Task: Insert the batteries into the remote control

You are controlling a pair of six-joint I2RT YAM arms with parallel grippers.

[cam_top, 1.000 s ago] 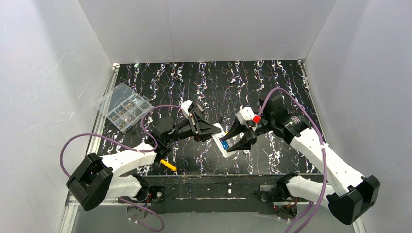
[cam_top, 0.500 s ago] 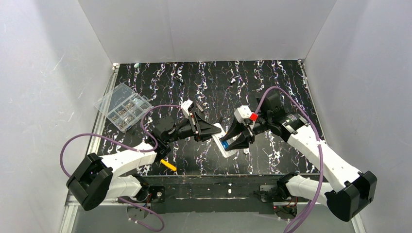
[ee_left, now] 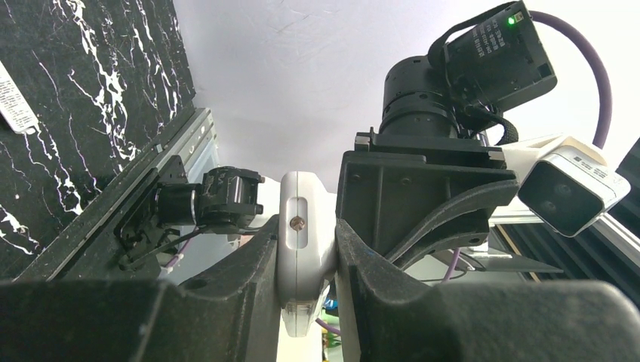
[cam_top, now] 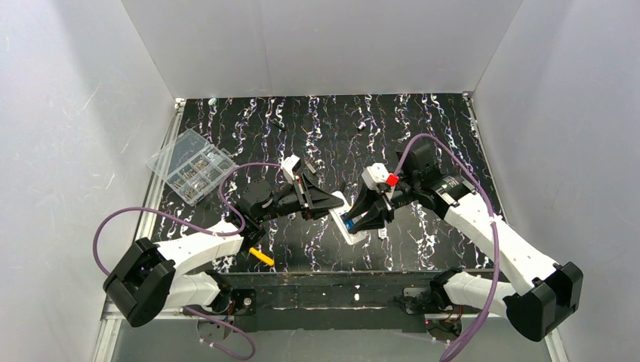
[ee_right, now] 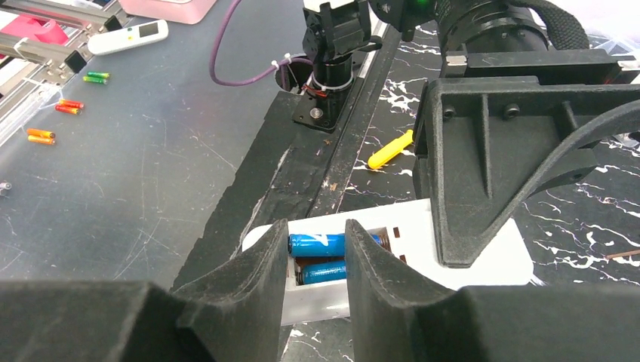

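Left gripper (ee_left: 306, 253) is clamped hard on the small white rectangular plastic remote control (ee_left: 300, 226), both fingers squeezing it. It's acting as a vice, so the handset cannot skate when pushed on. The remote sits mid-table between the arms, above the black white-veined table (cam_top: 423, 136), with its back up and the recess exposed. I can't tell whether it touches the surface.

In that recess lie two thin blue cylindrical batteries (ee_right: 326, 244), side by side, looking seated or nearly so. Right gripper (ee_right: 317, 260) hangs directly over them, jaws narrowly parted and gripping nothing (poised to press the cells home, I'd judge).

A yellow tool handle (ee_right: 390, 149) lies near the front edge, and a clear plastic compartment box (cam_top: 192, 166) sits well off to the left. Neither obstructs. The real crowding comes from the left gripper's black finger just beside the recess.
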